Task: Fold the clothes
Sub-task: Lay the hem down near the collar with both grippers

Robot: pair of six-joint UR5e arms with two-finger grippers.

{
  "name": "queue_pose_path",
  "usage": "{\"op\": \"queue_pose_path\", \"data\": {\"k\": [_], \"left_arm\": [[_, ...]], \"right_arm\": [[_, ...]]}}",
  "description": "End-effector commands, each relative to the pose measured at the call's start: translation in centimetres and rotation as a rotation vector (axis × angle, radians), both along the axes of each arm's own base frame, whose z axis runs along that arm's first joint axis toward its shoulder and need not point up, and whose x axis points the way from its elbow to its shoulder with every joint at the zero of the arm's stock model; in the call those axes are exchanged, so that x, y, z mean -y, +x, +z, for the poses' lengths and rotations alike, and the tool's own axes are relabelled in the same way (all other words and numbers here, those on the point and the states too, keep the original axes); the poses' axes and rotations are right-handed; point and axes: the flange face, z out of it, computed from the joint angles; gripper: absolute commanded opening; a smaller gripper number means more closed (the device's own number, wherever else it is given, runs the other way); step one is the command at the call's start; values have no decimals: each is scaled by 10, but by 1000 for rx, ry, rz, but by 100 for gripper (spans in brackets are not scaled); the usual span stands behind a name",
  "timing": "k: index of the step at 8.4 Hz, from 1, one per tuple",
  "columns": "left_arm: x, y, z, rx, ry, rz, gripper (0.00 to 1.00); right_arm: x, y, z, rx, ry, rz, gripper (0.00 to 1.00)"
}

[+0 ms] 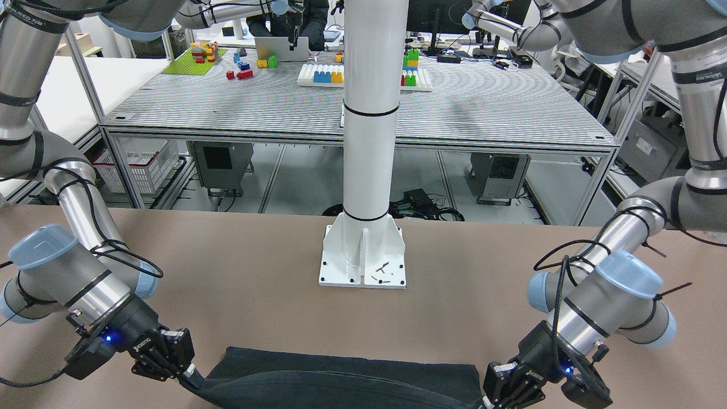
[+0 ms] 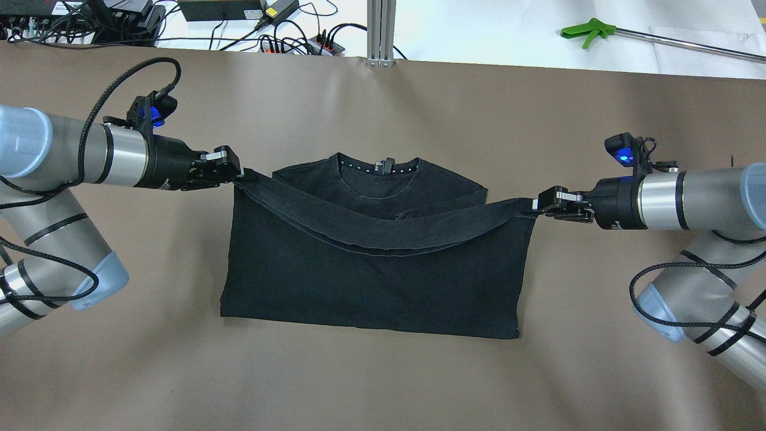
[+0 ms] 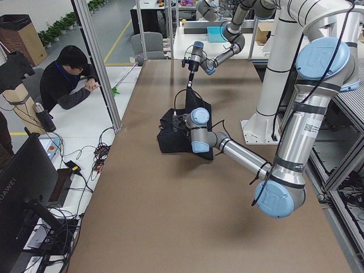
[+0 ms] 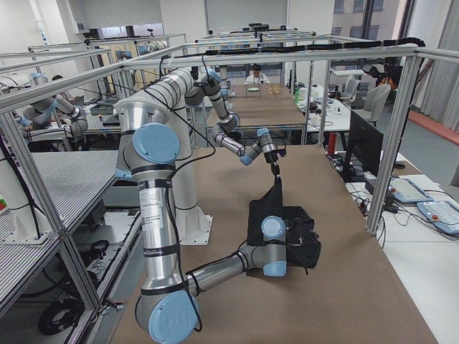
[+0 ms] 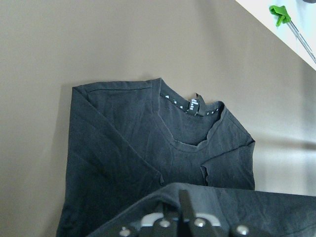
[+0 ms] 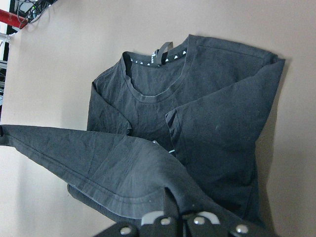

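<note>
Overhead exterior view: nearest, at lower centre, the plain black soft fabric T-shirt (image 2: pixel 371 287) lies flat on the brown matte surface (image 2: pixel 383 383). Across mid-frame its hem hangs lifted as a sagging band. The left jaws are clamped on the band's left end and the right jaws on its right end. Beyond, the collar sits toward upper centre. The slack middle could land first and wrinkle, or a thin corner could slip free and leave the fold crooked.

You see a brown table (image 2: pixel 383 383); black clothes (image 2: pixel 371 287) lie partly flat mid-table; white pedestal base (image 1: pixel 363 258) stands at robot-side edge.
</note>
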Motion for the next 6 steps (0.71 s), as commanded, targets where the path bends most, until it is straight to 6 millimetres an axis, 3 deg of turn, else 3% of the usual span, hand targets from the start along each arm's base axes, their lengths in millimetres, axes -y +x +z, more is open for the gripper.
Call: {"op": "queue_pose_path", "data": {"k": [1,2,4,6], "left_arm": [[25,4,17,35,-27,-40,0],[44,-7,30,56,-40,-68,0],[54,-14,38,77,-36,-84,0],[70,-4,24,67,-41,-88,0]], "right_arm": [[32,-14,45,-90,-5,90,0],[47,-23,39,-92,-6,119,0],[62,-28,64,-133,-39,169,0],[68,-31,56,-122,-43,185,0]]}}
